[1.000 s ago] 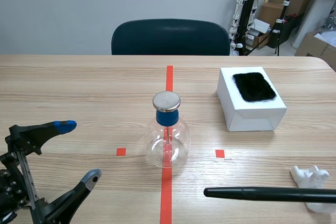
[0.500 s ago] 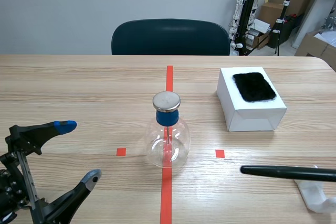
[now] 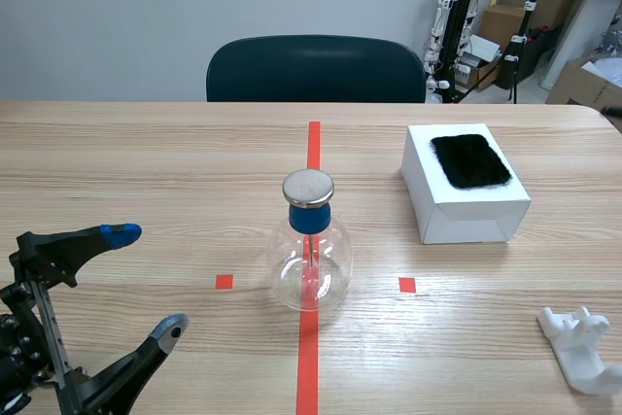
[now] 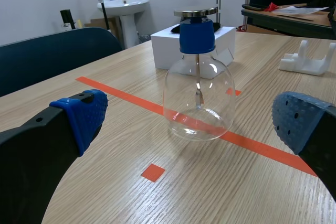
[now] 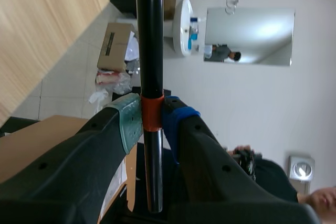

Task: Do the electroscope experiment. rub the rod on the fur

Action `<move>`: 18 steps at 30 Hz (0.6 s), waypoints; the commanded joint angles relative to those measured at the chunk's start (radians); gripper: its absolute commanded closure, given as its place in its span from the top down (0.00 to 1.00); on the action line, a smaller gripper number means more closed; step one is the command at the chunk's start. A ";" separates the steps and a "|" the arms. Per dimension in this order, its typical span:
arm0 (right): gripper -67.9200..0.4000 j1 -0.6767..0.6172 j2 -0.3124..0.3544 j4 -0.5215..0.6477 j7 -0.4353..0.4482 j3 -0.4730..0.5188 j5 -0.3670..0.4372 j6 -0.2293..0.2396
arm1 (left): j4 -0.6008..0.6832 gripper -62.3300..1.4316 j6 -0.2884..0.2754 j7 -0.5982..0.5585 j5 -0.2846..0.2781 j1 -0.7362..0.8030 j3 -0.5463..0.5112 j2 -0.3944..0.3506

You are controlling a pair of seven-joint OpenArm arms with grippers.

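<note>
The black rod (image 5: 150, 40) with an orange band is pinched between my right gripper (image 5: 152, 120) pads, pointing away past the table edge toward the room. Only the tip of the rod, not the right gripper, shows in the scene view. The black fur patch (image 3: 470, 159) lies on top of a white box (image 3: 465, 209) at the right back; the box (image 4: 166, 45) also shows behind the flask. The glass electroscope flask (image 3: 310, 256) with blue neck and metal cap stands on the red centre line. My left gripper (image 3: 146, 279) is open near the front left, with the flask (image 4: 198, 98) ahead of its fingers.
A white plastic rod stand (image 3: 581, 345) lies at the front right edge, and the stand (image 4: 308, 59) is seen beyond the flask. A dark chair (image 3: 316, 67) is behind the table. The table edge (image 5: 63, 30) appears beside the rod, with boxes on the floor beyond.
The rod slid almost out of the scene view to the right and only its tip shows in it now. The white stand stayed in place. The left arm stayed still.
</note>
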 commanded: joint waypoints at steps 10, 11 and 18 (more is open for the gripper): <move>0.01 0.355 0.221 -0.146 -0.189 -0.166 0.007 0.084 | 0.011 1.00 0.002 -0.015 -0.011 -0.003 -0.007 -0.003; 0.01 0.385 0.238 -0.164 -0.207 -0.201 -0.001 0.084 | 0.011 1.00 0.002 -0.015 -0.011 -0.003 -0.007 -0.003; 0.01 0.598 0.291 -0.300 -0.298 -0.465 -0.098 0.066 | 0.011 1.00 0.002 -0.015 -0.011 -0.003 -0.007 -0.003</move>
